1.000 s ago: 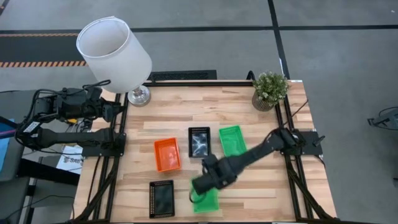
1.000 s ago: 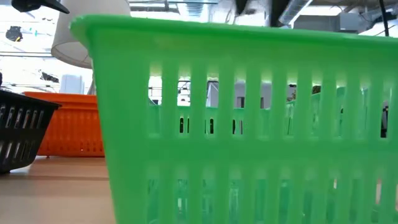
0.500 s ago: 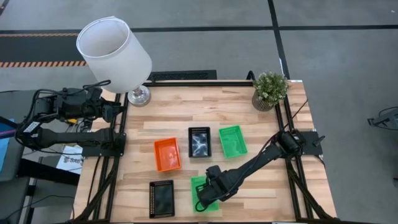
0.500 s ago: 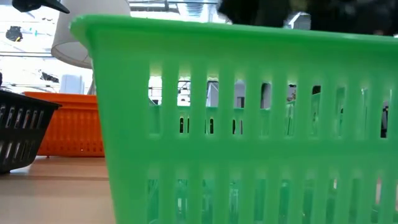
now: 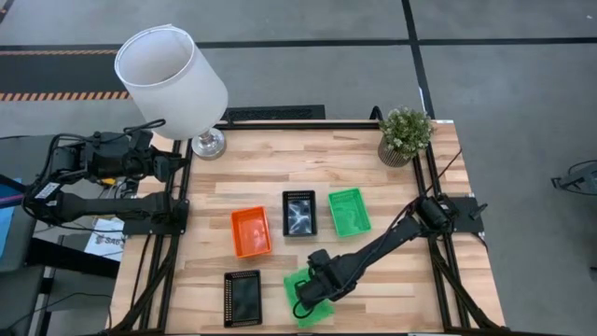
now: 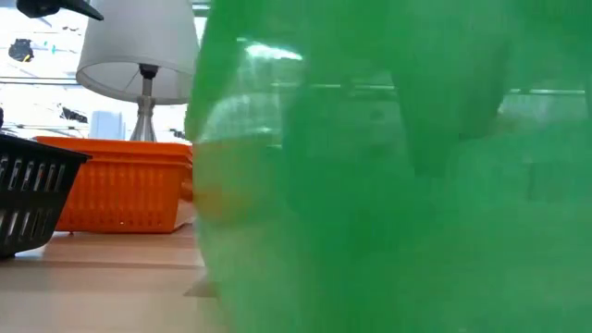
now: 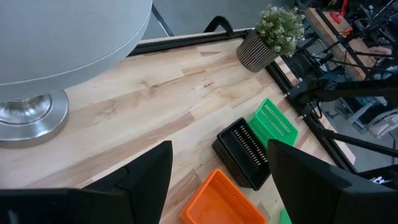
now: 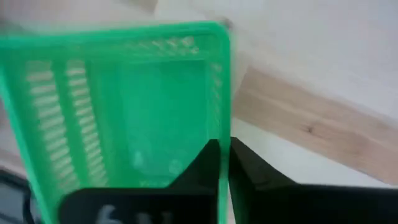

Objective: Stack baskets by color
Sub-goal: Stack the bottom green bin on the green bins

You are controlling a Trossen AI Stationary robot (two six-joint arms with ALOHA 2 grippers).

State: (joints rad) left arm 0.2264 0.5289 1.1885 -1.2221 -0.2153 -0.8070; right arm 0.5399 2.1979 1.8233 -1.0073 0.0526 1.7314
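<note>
My right gripper (image 5: 311, 291) points down at the near middle of the table and is shut on a green basket (image 5: 303, 299), which fills the low view as a green blur (image 6: 398, 185). On the table rest an orange basket (image 5: 251, 231), a black basket (image 5: 299, 213), a second green basket (image 5: 348, 210) and another black basket (image 5: 242, 298). My left gripper (image 7: 217, 186) is open and stays back beyond the table's left edge, beside the lamp. My right gripper holds the green basket by the rim of one side wall (image 8: 224, 140). One finger (image 8: 208, 165) is inside the basket and the other (image 8: 249, 171) is outside. The fingers come from above, pointing down. Whether the basket is clear of the table I cannot tell.
A white-shaded lamp (image 5: 173, 79) stands at the far left corner and a potted plant (image 5: 405, 135) at the far right corner. Bare wood lies between them and along the right side.
My right gripper has come down onto the near green basket and taken hold of it. The basket has shifted and turned a little on the spot. In the low view its slatted wall has given way to a green blur.
</note>
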